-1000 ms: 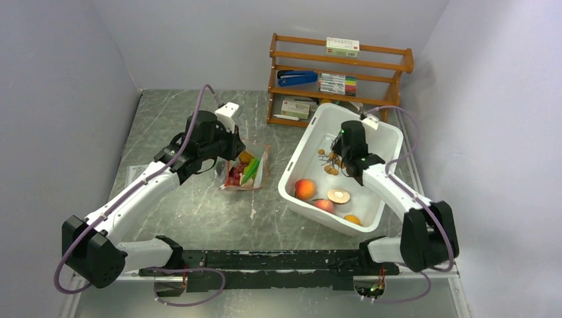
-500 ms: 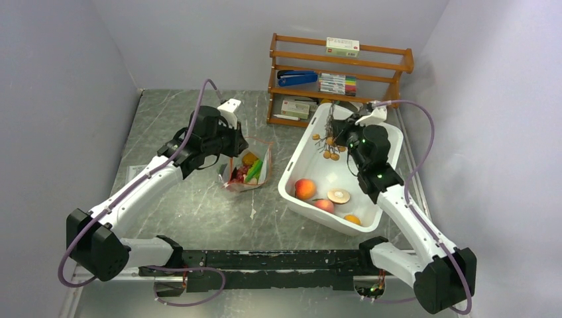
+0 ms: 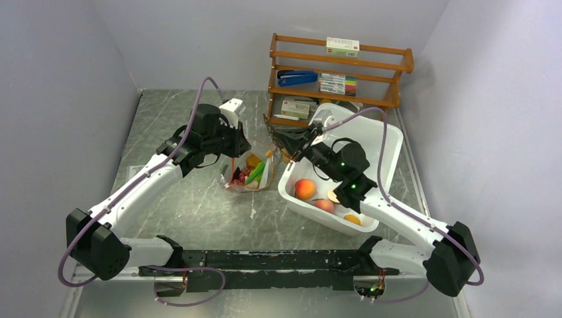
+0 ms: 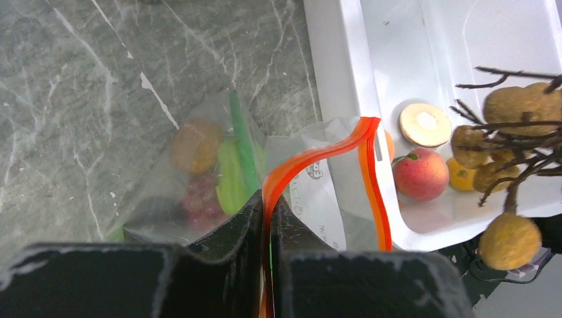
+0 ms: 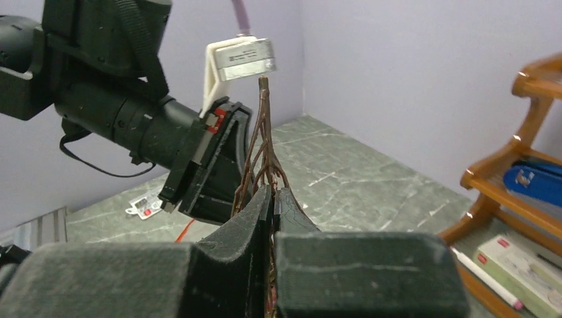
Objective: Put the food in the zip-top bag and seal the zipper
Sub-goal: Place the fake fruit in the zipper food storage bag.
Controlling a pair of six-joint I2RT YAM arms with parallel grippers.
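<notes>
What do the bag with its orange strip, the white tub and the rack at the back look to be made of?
Bag: thin clear plastic film, glossy. It creases, and the food shows through it.
Strip: thicker orange-red plastic, slightly shiny.
Tub: probably moulded hard plastic, smooth white with soft highlights and rounded corners.
Rack: looks like varnished wood, warm brown with a light sheen.

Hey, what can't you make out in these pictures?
- Left wrist: food in the zip-top bag blurs behind crinkled plastic; darkest piece unidentifiable.
- Right wrist: the right fingers hide the berries; only twigs show.
- Top: box labels on the wooden rack are too small.
</notes>
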